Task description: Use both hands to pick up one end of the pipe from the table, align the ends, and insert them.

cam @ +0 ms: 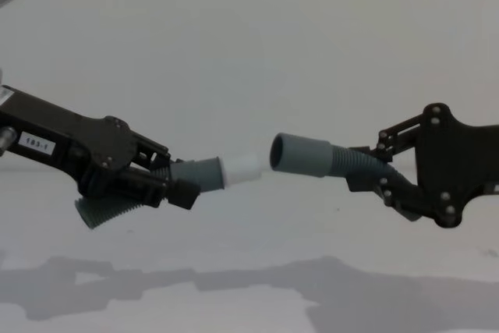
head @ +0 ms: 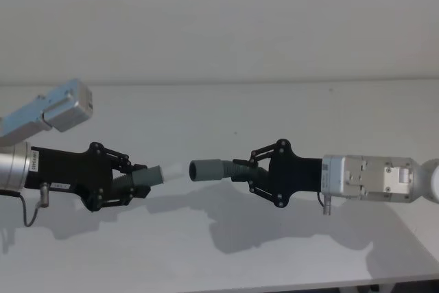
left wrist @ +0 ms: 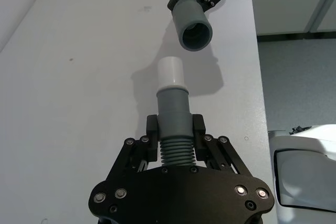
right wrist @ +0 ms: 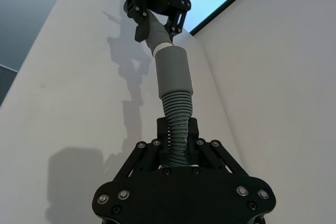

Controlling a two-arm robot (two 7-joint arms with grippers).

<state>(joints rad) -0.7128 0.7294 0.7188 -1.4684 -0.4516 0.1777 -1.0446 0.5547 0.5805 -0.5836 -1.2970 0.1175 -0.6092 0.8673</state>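
Both pipe pieces are held in the air above the white table [head: 206, 238], facing each other end to end. My left gripper [head: 139, 180] is shut on the smooth part of the piece with the narrow white tip [cam: 242, 168]. My right gripper [head: 241, 171] is shut on the ribbed part of the twin, whose wide grey cuff [cam: 300, 154] points at that tip. A small gap separates tip and cuff, and the cuff sits slightly higher. In the left wrist view the white tip [left wrist: 170, 72] faces the open cuff mouth [left wrist: 195, 34]. From the right wrist, the cuff [right wrist: 173, 74] almost meets the tip [right wrist: 163, 47].
The table's front edge [head: 274, 285] runs along the bottom of the head view. A silver camera block [head: 65, 104] sits above my left wrist. The table's side edge [left wrist: 258, 66] drops to the floor, with a white body part [left wrist: 304, 171] beyond it. A plain wall stands behind.
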